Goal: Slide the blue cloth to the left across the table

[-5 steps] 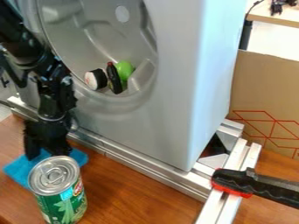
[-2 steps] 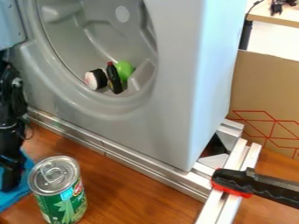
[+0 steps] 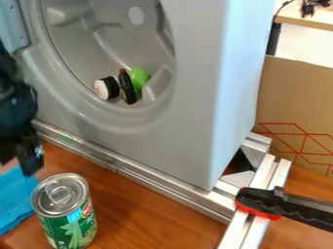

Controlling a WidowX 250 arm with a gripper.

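claw [image 3: 19, 163] at the left edge, over the upper part of the blue cloth [image 3: 14, 199]; i can't tell whether it is wide or narrow, or whether it has any cloth pinched. cloth is on the bench [image 3: 139, 214], left of the green can [image 3: 70, 227], partly cut off by the view. can upright, lid up, just beside the cloth. metal rail [image 3: 117, 163] runs behind, along the foot of the grey housing [image 3: 195, 97].

handling, my judgement: cloth is thin and floppy, so a raised fold should grip better than a flat patch. i'd come straight down, lightly, since pressing hard only scrapes the bench. i'd check the grip with a small lift, then travel slowly, clear of the can, which could tip if bumped, and of the rail, where cloth could snag.
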